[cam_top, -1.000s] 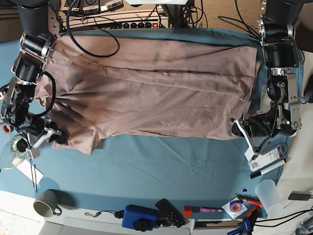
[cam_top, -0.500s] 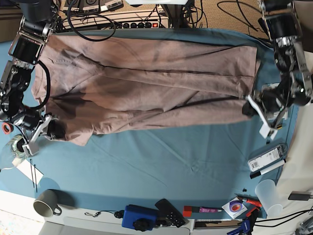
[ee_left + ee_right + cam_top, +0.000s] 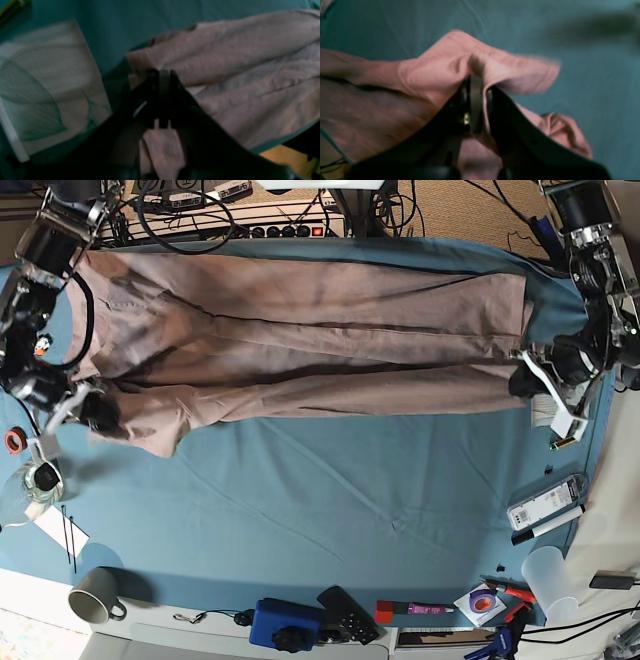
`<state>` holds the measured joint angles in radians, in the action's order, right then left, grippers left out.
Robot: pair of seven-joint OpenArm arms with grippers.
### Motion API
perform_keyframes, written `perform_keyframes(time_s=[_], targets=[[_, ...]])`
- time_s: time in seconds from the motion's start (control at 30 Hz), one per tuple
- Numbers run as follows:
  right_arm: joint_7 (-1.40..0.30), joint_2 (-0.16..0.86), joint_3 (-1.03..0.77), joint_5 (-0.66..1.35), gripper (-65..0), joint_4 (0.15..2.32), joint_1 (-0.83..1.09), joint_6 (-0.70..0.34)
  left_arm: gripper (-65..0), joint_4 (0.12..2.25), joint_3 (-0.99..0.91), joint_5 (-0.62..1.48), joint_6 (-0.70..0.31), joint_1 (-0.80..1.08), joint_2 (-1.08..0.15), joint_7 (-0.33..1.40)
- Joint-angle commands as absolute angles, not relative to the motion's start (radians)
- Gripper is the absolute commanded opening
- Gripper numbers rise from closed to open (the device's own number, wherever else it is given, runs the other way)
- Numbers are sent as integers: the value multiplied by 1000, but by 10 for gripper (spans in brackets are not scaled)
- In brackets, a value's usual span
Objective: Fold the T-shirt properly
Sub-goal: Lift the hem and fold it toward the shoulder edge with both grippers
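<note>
Left wrist view: one T-shirt [image 3: 237, 75], dusty pink and wrinkled, spread over the right half of the frame on one teal table [image 3: 120, 27]. One left tool [image 3: 163, 75], jaws drawn narrow and pinching a corner of the shirt's edge; the cloth runs from the tips away to the right, and a strip of it hangs between the dark fingers. One pale sheet with a leaf pattern [image 3: 50, 87] lies to the left, apart from the shirt. The picture is blurred.

Right wrist view: one T-shirt [image 3: 432, 72], bunched into a raised fold at the tips of one right tool [image 3: 476, 80]. The jaws are nearly together with pink cloth clamped between them; the shirt trails left and down from the grip, with a loose lobe at lower right. Teal table [image 3: 595, 87] behind.

Base view: one T-shirt [image 3: 300, 340], stretched as a long band across the far half of the table [image 3: 330, 510]. Two tools: the left tool [image 3: 530, 380] grips the shirt's edge at the view's right end, and the right tool [image 3: 95, 412] grips it at the view's left end. Near edge: one grey mug [image 3: 95, 595], one blue box [image 3: 285, 623], one clear cup [image 3: 550, 580].
</note>
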<state>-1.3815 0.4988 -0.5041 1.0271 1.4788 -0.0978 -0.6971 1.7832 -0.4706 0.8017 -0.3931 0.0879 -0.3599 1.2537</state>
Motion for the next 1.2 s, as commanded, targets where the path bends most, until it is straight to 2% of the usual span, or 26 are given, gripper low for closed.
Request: perform_keyframes(time_s=[0.0,0.5,1.17], targets=[[-1367,524,-529,1063,-650,1498,-98,-698,-650,1800,-476,816,-393,81,-374,1241],[-1396,524,-819,1356,-650,1499,98,-698,-650,1839,-477,816,-394,141,-374,1257],[-1396,523,-831,1418,-650,1558,368,-698,-650,1883,-477,815,-394,210,-374,1260]])
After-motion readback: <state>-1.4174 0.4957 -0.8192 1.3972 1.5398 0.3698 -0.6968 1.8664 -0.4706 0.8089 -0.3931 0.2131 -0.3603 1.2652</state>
